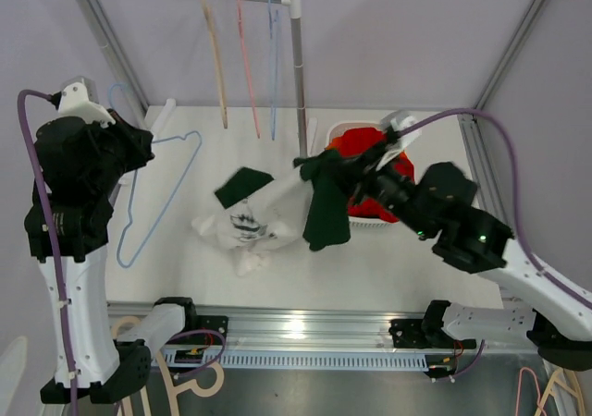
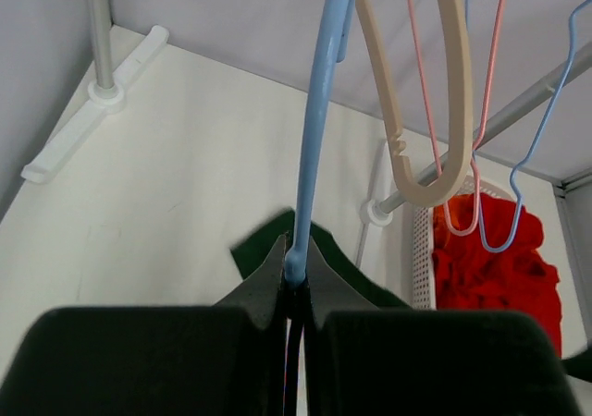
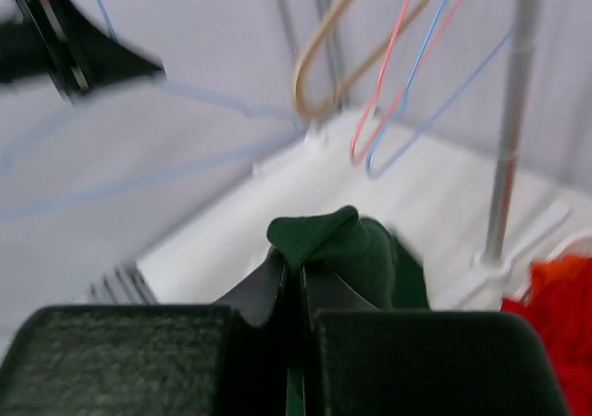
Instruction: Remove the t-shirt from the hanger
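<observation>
A white t-shirt with dark green sleeves hangs in the air from my right gripper, swinging out to the left. My right gripper is shut on a fold of its green cloth, pinched between the jaws of that gripper. The light blue wire hanger hangs bare at the left, apart from the shirt. My left gripper is shut on it. In the left wrist view the hanger rises from the closed jaws of the left gripper, with a green sleeve in the air over the table beyond.
A clothes rack stands at the back with a tan hanger, a pink one and a blue one. A white basket of red clothes sits right of the rack post, under my right arm.
</observation>
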